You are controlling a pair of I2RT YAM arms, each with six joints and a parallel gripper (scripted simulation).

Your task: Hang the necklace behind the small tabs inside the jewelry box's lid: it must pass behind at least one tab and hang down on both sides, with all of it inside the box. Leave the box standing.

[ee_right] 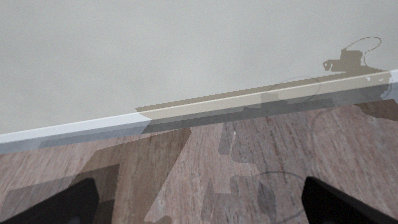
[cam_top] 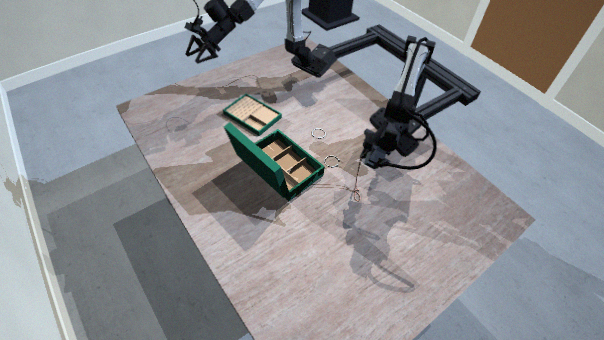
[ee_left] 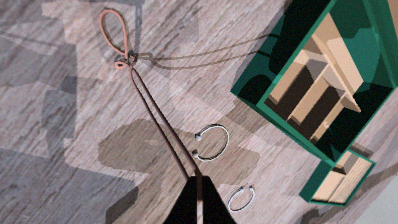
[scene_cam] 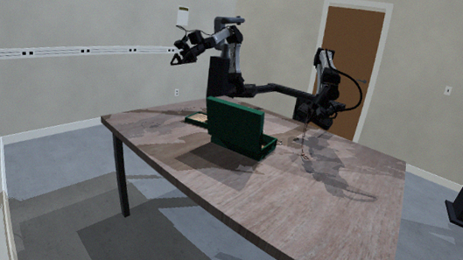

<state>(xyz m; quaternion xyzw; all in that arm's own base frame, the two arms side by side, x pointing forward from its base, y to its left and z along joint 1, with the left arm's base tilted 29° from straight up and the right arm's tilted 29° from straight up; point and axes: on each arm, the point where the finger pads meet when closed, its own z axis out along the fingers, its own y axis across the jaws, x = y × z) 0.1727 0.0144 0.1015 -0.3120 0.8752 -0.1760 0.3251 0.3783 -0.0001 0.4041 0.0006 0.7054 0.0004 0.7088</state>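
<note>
My left gripper [cam_top: 366, 161] [scene_cam: 305, 120] [ee_left: 199, 186] is shut on the necklace [cam_top: 356, 194] [ee_left: 131, 60], a thin copper-coloured chain. Two strands hang from the fingertips to a knot and a small loop close to the table; I cannot tell whether it touches. The green jewelry box stands upright beyond it, its lid [cam_top: 255, 156] [scene_cam: 235, 122] raised. The tabs inside the lid are not visible. The box's compartments show in the left wrist view, right of the necklace. My right gripper [cam_top: 201, 54] [scene_cam: 175, 61] [ee_right: 199, 187] is open and empty, high near the table's far side.
A green tray [cam_top: 270, 124] [scene_cam: 192, 121] [ee_left: 312, 188] with tan compartments lies beside the box. Two silver open rings lie on the table between the box and my left arm: one ring [ee_left: 228, 141] nearer the box, the other ring [ee_left: 253, 193] nearer the tray side.
</note>
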